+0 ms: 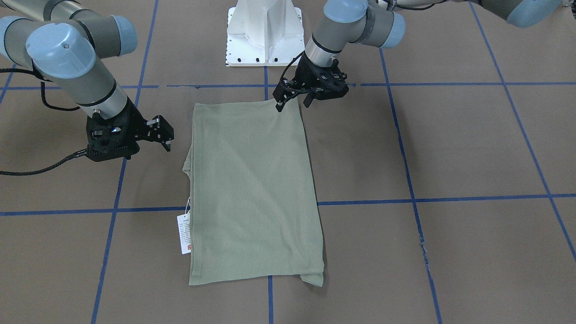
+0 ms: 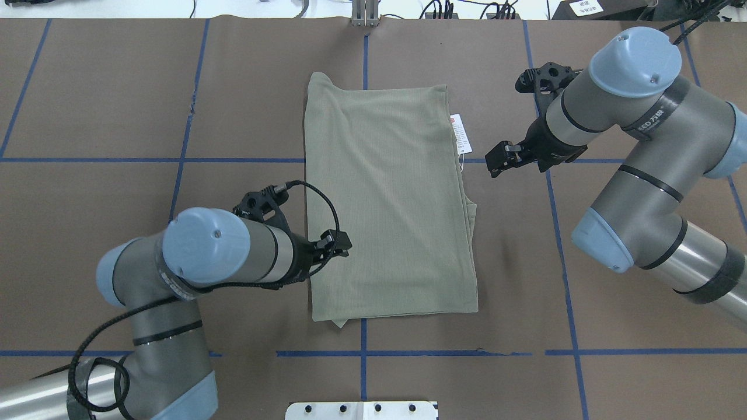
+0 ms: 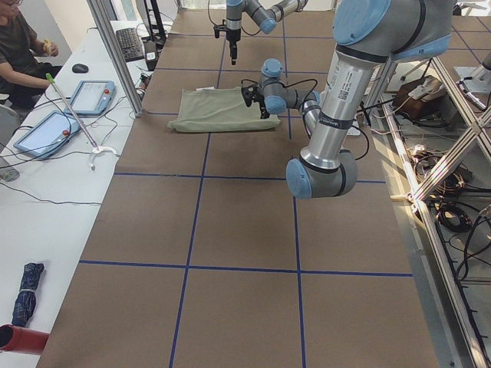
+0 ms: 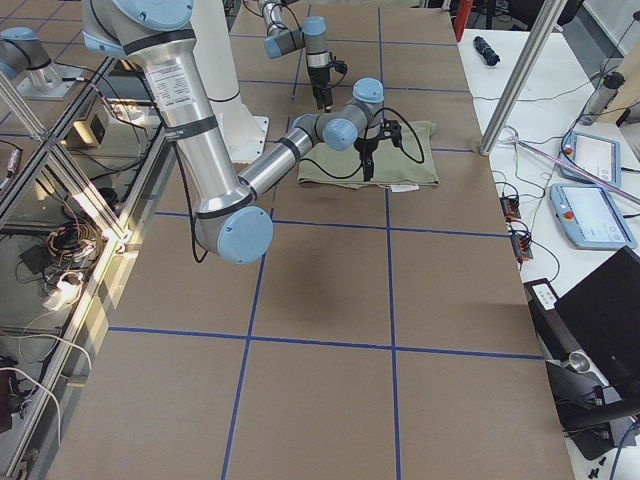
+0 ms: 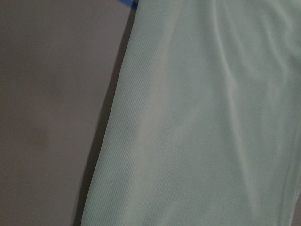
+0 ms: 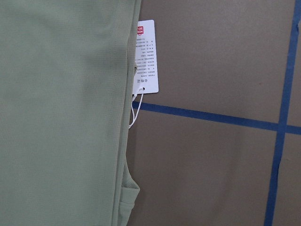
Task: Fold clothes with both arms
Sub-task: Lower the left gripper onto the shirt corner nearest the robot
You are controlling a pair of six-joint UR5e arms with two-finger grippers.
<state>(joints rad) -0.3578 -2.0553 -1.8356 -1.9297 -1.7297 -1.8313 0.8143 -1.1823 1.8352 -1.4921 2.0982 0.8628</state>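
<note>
Even light is falling from above, faint shadows are lying beneath the jaws, and the left wrist view is blurring the shirt (image 5: 197, 113).

wide and wrist views, same shirt (image 2: 388, 198)

**Both tools spread, arms bent inward**

In the overhead view the left arm (image 2: 222, 256) enters from the lower left, elbow folded. The left tool (image 1: 294, 104) points down with its jaws apart. The right arm (image 2: 636, 116) comes in from the right edge. The right tool (image 1: 163, 133) faces frame centre, jaws also apart.
</note>
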